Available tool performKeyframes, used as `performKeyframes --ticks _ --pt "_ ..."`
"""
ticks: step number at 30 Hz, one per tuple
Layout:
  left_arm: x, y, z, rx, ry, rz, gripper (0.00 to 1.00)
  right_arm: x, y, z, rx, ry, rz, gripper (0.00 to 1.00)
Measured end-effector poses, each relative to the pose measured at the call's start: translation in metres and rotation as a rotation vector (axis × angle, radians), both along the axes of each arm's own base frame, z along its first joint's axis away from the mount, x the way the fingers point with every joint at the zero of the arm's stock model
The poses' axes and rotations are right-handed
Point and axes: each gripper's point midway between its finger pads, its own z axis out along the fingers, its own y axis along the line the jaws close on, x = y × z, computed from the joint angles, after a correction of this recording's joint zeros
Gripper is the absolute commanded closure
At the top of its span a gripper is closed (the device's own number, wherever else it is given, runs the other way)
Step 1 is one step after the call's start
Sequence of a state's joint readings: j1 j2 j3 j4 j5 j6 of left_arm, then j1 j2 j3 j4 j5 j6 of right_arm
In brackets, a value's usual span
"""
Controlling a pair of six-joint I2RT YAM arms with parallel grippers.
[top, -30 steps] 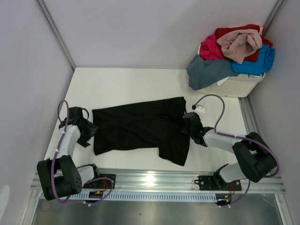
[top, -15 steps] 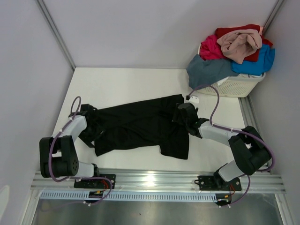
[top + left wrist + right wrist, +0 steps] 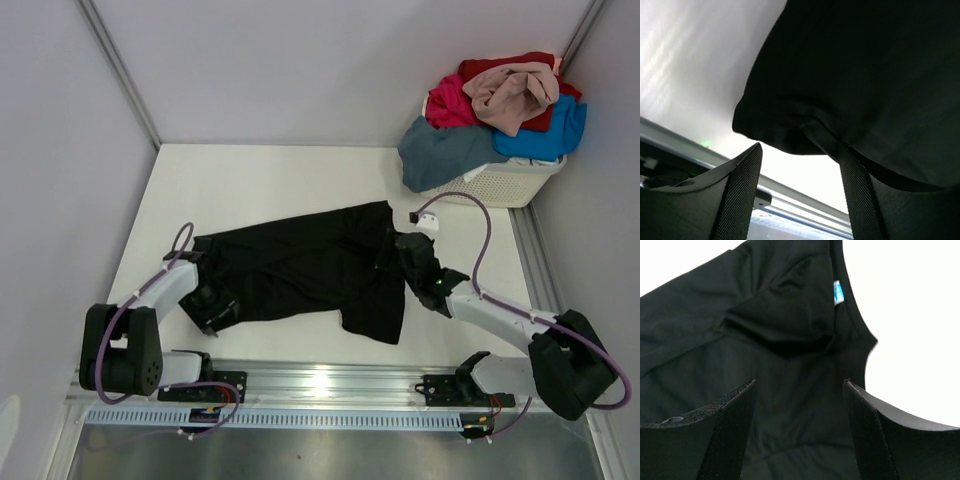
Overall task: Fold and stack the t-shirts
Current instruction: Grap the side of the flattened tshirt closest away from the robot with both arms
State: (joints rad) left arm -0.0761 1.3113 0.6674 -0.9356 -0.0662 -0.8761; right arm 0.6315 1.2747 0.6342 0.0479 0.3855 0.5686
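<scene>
A black t-shirt (image 3: 300, 265) lies spread and rumpled across the middle of the white table (image 3: 250, 190). My left gripper (image 3: 222, 310) is at the shirt's near-left corner. In the left wrist view it (image 3: 800, 170) is open, the black corner (image 3: 790, 130) bunched just ahead of the tips and cloth lying against the right finger (image 3: 860, 200). My right gripper (image 3: 398, 250) hovers open over the shirt's right side. In the right wrist view it (image 3: 799, 385) has dark cloth (image 3: 765, 340) between its spread fingers, and the collar's blue label (image 3: 839, 292) shows ahead.
A white slotted basket (image 3: 500, 185) stands at the back right, piled with beige-pink (image 3: 515, 95), red (image 3: 500, 68), magenta (image 3: 450, 100), bright blue (image 3: 555, 130) and slate grey-blue (image 3: 445, 150) t-shirts. A metal rail (image 3: 330, 385) runs along the near edge. Walls close in left and right.
My right gripper has opened and let go of the shirt's right side. The left arm has swung in from the left to the shirt's near-left corner.
</scene>
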Motion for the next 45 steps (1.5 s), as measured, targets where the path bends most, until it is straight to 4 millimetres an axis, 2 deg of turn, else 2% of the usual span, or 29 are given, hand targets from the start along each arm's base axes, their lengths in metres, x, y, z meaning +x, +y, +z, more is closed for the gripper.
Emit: performKeyframes --ticks 4,7,12,18,25,28,36,39,43,45 --pt "-0.019 -0.003 -0.005 -0.010 0.044 0.042 0.38 -0.018 -0.003 -0.001 0.009 0.000 0.017 0.28" --pt "-0.021 -0.003 -0.004 -0.001 0.046 0.068 0.48 -0.030 -0.003 -0.006 0.011 0.011 0.031 0.29" --pt "-0.022 0.002 -0.005 0.029 0.050 0.085 0.53 -0.044 -0.002 -0.020 0.006 0.042 0.052 0.30" --pt "-0.020 0.002 -0.008 0.031 0.060 0.094 0.82 -0.052 0.001 -0.029 0.003 0.071 0.067 0.30" --pt "-0.017 0.000 -0.008 0.019 0.048 0.093 0.90 -0.058 -0.002 -0.052 -0.030 0.132 0.064 0.36" --pt "-0.016 -0.002 -0.009 0.012 0.040 0.092 0.99 -0.063 -0.003 -0.064 -0.048 0.164 0.068 0.40" --pt "-0.016 -0.004 -0.009 -0.005 0.023 0.091 0.99 -0.071 0.001 -0.070 -0.049 0.183 0.083 0.51" --pt "-0.016 -0.005 -0.009 -0.009 0.021 0.091 1.00 -0.076 0.002 -0.073 -0.060 0.191 0.093 0.53" --pt "-0.016 -0.006 -0.009 -0.018 0.008 0.091 1.00 -0.086 0.005 -0.078 -0.074 0.203 0.107 0.61" --pt "-0.016 -0.006 -0.009 -0.019 0.004 0.090 1.00 -0.090 0.005 -0.081 -0.080 0.210 0.114 0.62"
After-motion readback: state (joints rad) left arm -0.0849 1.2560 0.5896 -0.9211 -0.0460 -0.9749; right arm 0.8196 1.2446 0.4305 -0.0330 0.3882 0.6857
